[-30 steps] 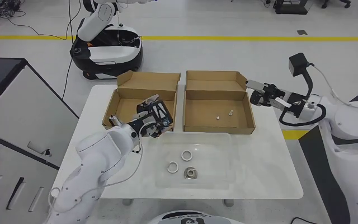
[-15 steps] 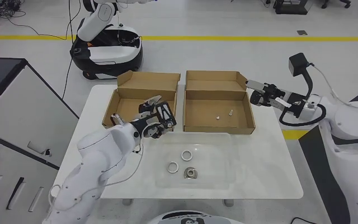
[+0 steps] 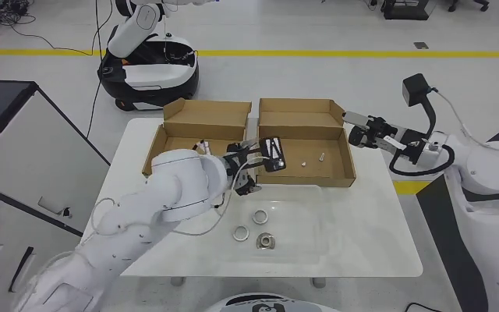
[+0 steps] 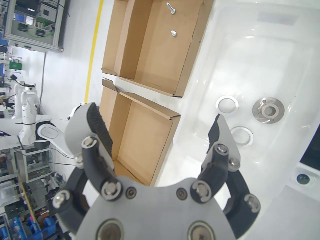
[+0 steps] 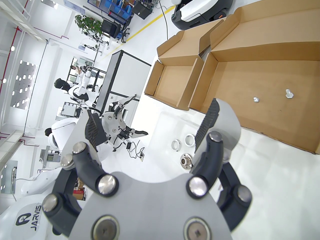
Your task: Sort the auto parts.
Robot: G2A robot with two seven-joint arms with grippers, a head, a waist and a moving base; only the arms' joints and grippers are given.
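The left gripper (image 3: 251, 166), spread and empty, has swung right from over the left box (image 3: 207, 109) to the right box's (image 3: 300, 144) near-left corner. Two rings (image 3: 260, 216) and a flange (image 3: 265, 241) lie in the near tray (image 3: 300, 210), probably next. The right gripper (image 5: 152, 116), also spread, hangs beside the right box.

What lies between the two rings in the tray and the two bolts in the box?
Only the box's cardboard wall and the tray's rim, past a bare stretch of tray floor; the left wrist view shows it.
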